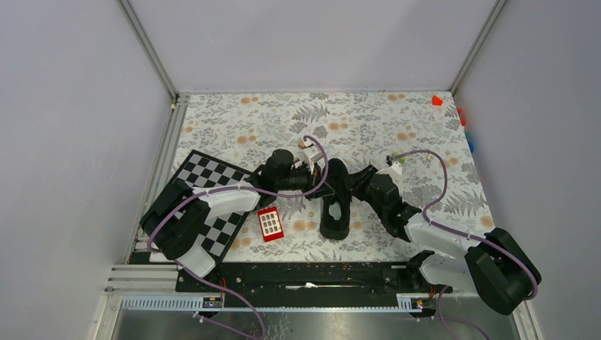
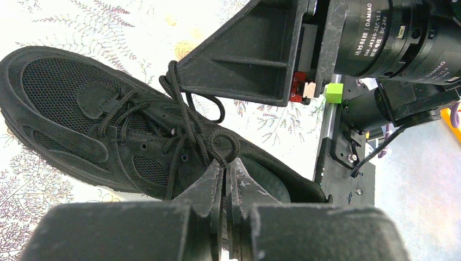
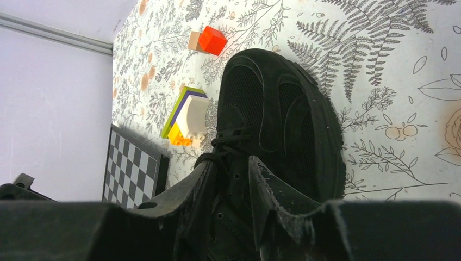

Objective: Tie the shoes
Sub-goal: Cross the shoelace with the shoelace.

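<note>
From above, the black shoe (image 1: 335, 212) is lying mid-bench on the flowered bench (image 1: 283, 120), one end pointing towards the arm bases. Its far half is disappearing under the two wrists, so the lacing is not showing there. In the left wrist's view the heel is being cut off by the arm's own dark body. In the right wrist's view only the toe is coming through clearly, the bottom of the picture being a blur of black housing.

The left arm is reaching in low from the left, over a checkered board (image 1: 205, 170) and past a small red pad with white squares (image 1: 271, 224). The right arm is angling in from the right, and the two are meeting over the shoe's laced part.

The left gripper (image 2: 224, 171) is keeping its fingers pressed together just over the shoe's opening. A loop of the laces (image 2: 187, 122) is sitting right at their tips, and I cannot tell whether a strand is caught between them. The right gripper (image 3: 234, 176) is holding its fingers spread, straddling the lacing. A bunch of lace is running up against one finger's tip.

Beyond the toe, a stack of coloured bricks (image 3: 187, 117) and a red cube (image 3: 213, 39) are lying on the cloth.
</note>
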Robot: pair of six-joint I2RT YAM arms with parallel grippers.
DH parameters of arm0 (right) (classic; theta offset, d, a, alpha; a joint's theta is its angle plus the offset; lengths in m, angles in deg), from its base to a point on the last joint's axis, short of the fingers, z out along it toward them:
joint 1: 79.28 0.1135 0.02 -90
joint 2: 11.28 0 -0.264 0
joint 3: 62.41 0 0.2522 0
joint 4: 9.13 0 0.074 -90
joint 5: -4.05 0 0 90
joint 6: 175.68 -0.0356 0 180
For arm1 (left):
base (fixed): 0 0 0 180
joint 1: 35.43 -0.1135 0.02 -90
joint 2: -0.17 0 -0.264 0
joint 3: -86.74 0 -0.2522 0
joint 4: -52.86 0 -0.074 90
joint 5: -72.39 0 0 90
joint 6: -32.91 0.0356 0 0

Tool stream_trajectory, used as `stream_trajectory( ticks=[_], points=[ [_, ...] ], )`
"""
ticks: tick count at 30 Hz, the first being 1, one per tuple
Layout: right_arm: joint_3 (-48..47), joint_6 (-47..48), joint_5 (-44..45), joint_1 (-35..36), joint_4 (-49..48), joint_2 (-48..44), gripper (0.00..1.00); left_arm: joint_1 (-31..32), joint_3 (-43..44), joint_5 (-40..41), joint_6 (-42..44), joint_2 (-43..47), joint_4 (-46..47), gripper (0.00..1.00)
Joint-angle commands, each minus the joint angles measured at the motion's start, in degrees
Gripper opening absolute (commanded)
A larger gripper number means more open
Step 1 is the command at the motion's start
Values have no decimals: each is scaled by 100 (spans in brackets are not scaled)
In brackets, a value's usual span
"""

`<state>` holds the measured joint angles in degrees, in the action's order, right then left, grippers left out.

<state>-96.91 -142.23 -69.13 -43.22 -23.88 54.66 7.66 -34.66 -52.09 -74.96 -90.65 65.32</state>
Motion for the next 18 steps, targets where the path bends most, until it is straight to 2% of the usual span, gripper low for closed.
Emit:
stream_trajectory(
  ticks=[1,12,18],
  points=[
    [33,179,-24,-33,60,-88,36,29,-41,-96,-25,183,192,0],
    [-84,368,-246,-37,275,-157,43,26,16,-129,-35,117,217,0],
    [-104,455,-318,-37,425,-278,43,27,8,-120,-33,120,182,0]
  ],
)
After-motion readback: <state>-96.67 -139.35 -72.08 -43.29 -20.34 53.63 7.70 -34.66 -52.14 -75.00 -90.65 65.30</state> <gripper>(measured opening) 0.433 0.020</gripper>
